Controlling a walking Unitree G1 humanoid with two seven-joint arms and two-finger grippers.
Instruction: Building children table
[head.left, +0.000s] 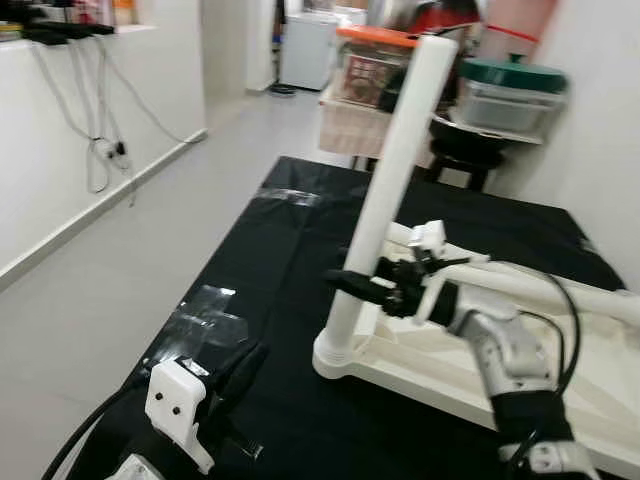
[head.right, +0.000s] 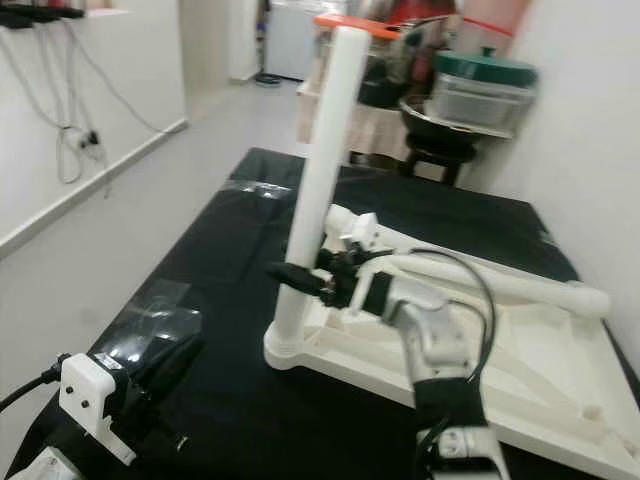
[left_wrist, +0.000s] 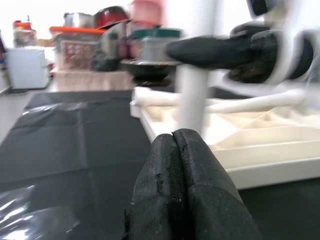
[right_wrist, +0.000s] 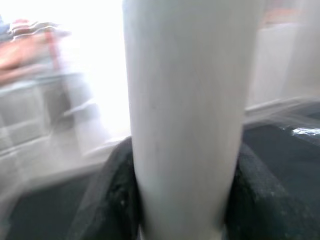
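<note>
Leg held upright for seating

Right tool (head.left: 362, 284) clamps the white leg (head.left: 385, 190) low on its shaft, steadying it in the corner socket of the upturned tabletop (head.left: 420, 372). Beside that tabletop, the left tool (left_wrist: 176, 165) is closed, empty.

A black sheet (head.left: 300, 250) covers a table (head.left: 120, 270), with patches of clear tape (head.left: 205, 318) shining near its left edge and another strip (head.left: 285, 196) farther back. On the sheet lies a white tabletop (head.right: 520, 370), upside down, ribbed underside up. A white leg (head.left: 385, 200) stands upright in its near-left corner socket, and another leg (head.right: 500, 280) lies across the tabletop.
</note>
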